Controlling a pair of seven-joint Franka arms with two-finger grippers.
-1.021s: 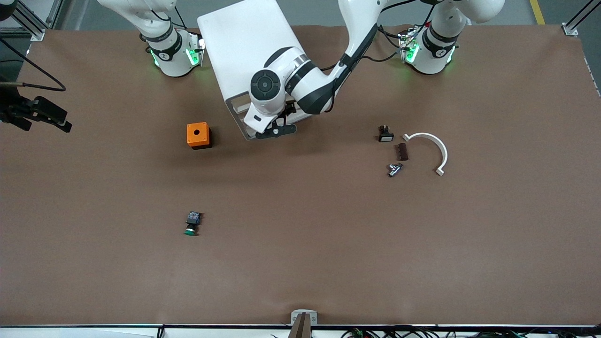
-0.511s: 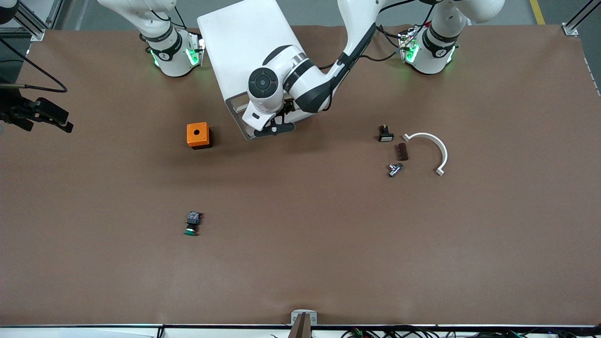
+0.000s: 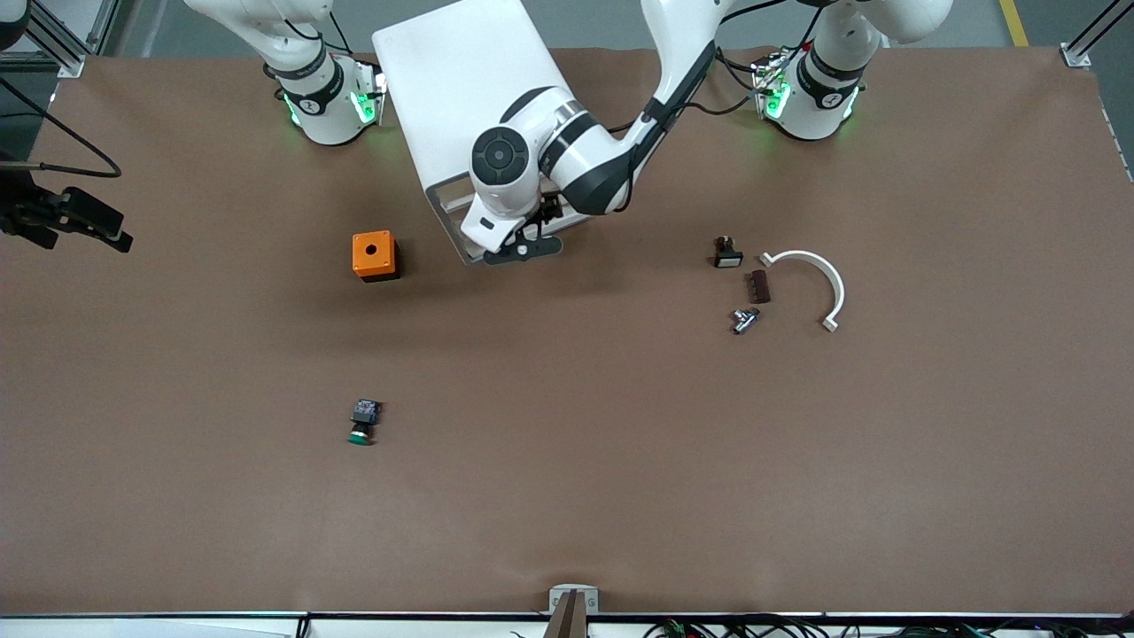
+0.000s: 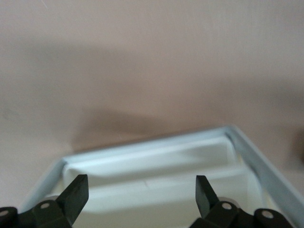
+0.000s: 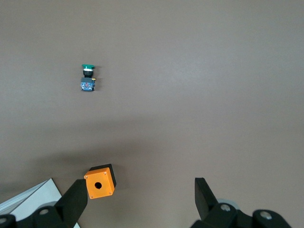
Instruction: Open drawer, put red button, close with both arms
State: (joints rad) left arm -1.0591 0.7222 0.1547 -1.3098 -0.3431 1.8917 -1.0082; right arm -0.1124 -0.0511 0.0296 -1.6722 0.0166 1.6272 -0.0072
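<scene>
The white drawer cabinet (image 3: 456,89) stands between the arm bases, and its drawer (image 3: 447,217) is pulled out. My left gripper (image 3: 524,248) hangs over the open drawer's front. In the left wrist view it (image 4: 141,192) is open and empty above the drawer's white rim (image 4: 142,149). The red button is not in view. My right gripper (image 3: 124,237) is raised high at the right arm's end of the table. In the right wrist view it (image 5: 141,199) is open and empty, looking down on the orange box (image 5: 99,182).
The orange box (image 3: 374,255) sits beside the drawer toward the right arm's end. A green-capped switch (image 3: 361,424) lies nearer the front camera and also shows in the right wrist view (image 5: 87,78). A black switch (image 3: 726,252), brown piece (image 3: 759,285), metal part (image 3: 744,319) and white arc (image 3: 811,283) lie toward the left arm's end.
My left hand shifted slightly toward the cabinet and back over the drawer front. My right gripper drifted a little. The things on the table have not moved.
</scene>
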